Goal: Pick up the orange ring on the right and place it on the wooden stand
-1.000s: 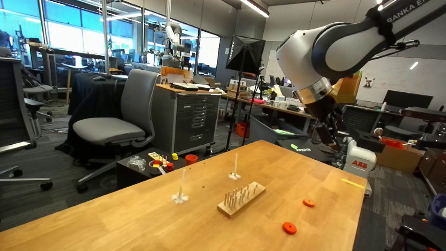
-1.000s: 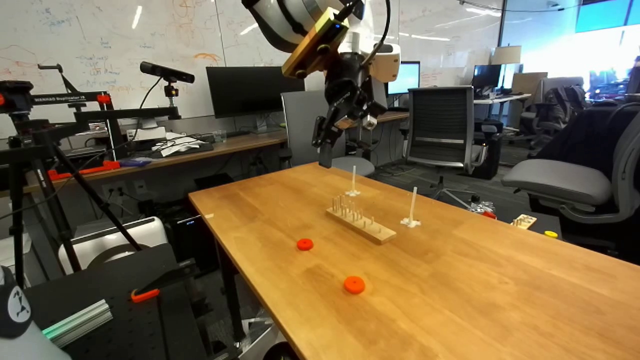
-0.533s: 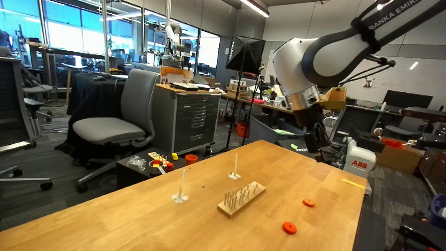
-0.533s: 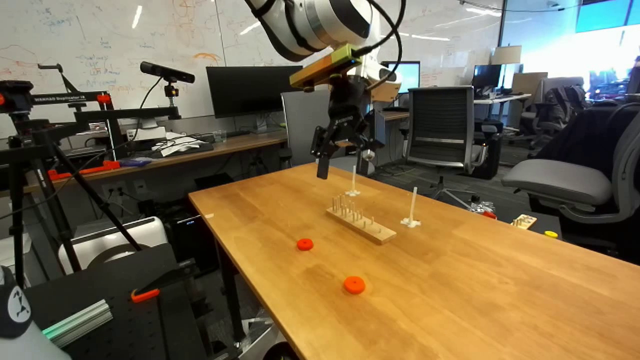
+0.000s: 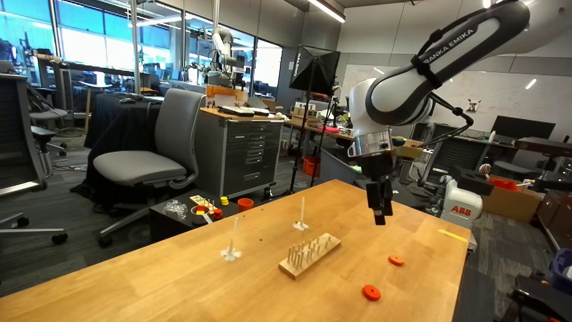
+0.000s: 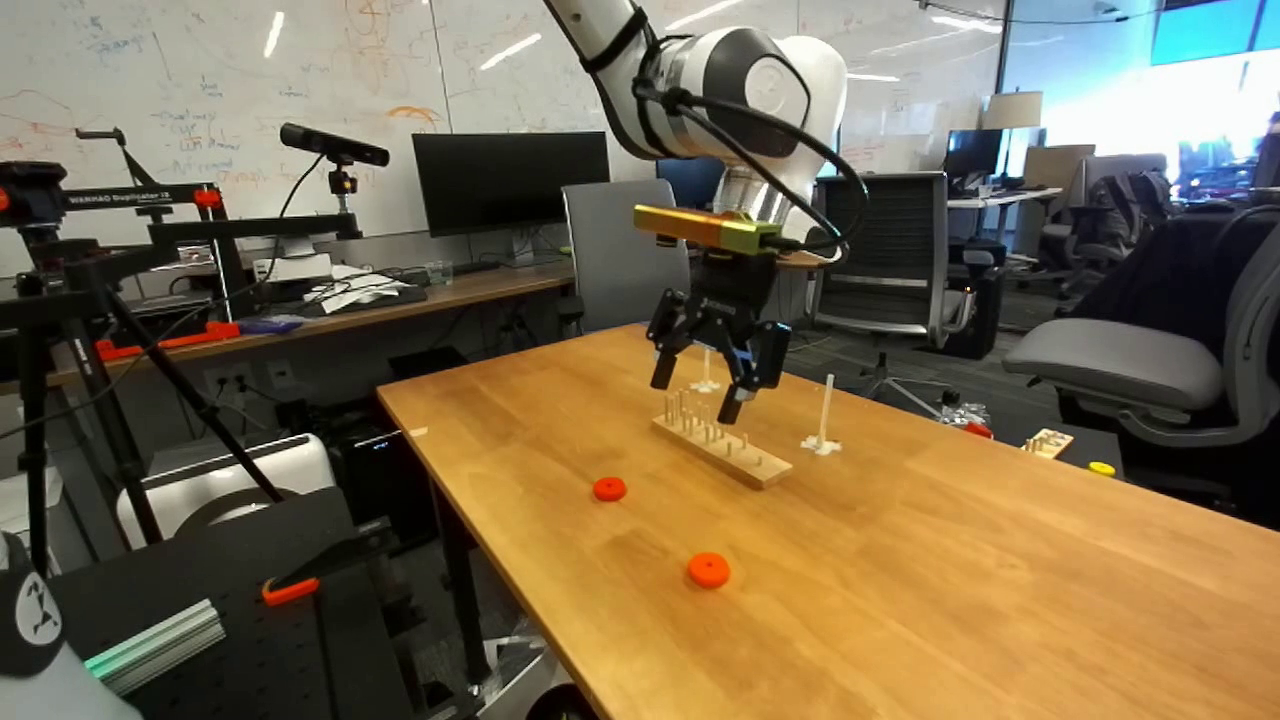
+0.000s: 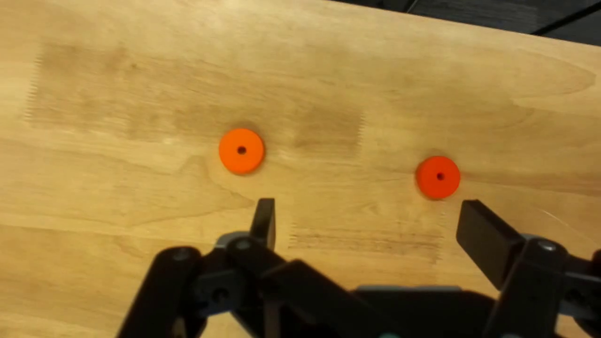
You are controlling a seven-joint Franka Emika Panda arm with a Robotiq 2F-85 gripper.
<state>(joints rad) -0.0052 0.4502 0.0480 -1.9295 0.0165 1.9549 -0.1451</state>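
Two small flat orange rings lie apart on the wooden table. The ring on the right in both exterior views [image 5: 396,260] [image 6: 709,570] appears as the left, more orange ring in the wrist view [image 7: 242,151]. The second ring [image 5: 371,292] [image 6: 610,489] appears redder, at right in the wrist view [image 7: 438,177]. The wooden stand [image 5: 313,261] [image 6: 715,450], a pale base with upright pegs, is out of the wrist view. My gripper [image 5: 382,217] [image 6: 697,395] is open and empty above the table. Its fingertips [image 7: 368,204] point down, with both rings beyond them in the wrist view.
Two thin pale posts [image 5: 233,235] [image 5: 302,210] stand on the table on the stand's far side from the rings. The table edge [image 6: 490,555] runs beyond the rings. A low black side table [image 5: 178,223] with small items stands beside the table.
My gripper has come down and moved left in one view, over the table. It has turned from tilted to nearly vertical. The rings and stand have not moved.
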